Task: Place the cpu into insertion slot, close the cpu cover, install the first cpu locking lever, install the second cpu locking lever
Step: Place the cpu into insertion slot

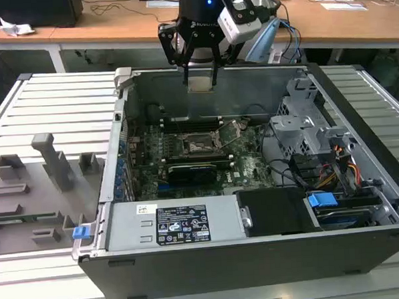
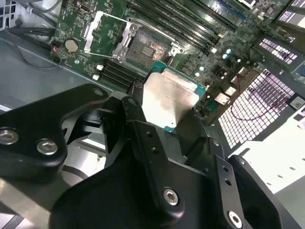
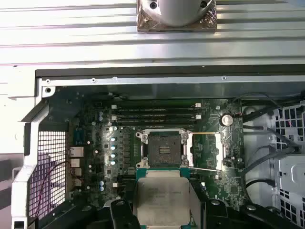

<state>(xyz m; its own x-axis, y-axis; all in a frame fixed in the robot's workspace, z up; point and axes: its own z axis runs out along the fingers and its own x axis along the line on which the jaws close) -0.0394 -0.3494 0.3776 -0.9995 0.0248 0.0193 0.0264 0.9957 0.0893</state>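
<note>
My gripper [image 1: 200, 79] hangs above the open computer case, shut on the cpu [image 1: 201, 82], a flat silver-grey square held by two opposite edges. Both wrist views show the cpu [image 2: 169, 98] [image 3: 162, 195] between the black fingers [image 2: 136, 98]. The insertion slot [image 1: 200, 144] [image 3: 162, 148] [image 2: 147, 47] lies bare below it in the middle of the green motherboard [image 1: 247, 167]. The cpu cover [image 3: 205, 150] [image 2: 107, 31] is swung open beside the slot, towards the exterior view's right. Thin wire levers [image 3: 205, 169] stand raised by the cover.
A black card with a green stripe [image 1: 190, 170] sits just in front of the slot. Memory slots [image 3: 155, 112] lie behind it. The labelled power supply [image 1: 180, 224], drive cage [image 1: 305, 117] and cables [image 1: 334, 172] flank the board. Grey fixtures [image 1: 34, 191] rest at the exterior view's left.
</note>
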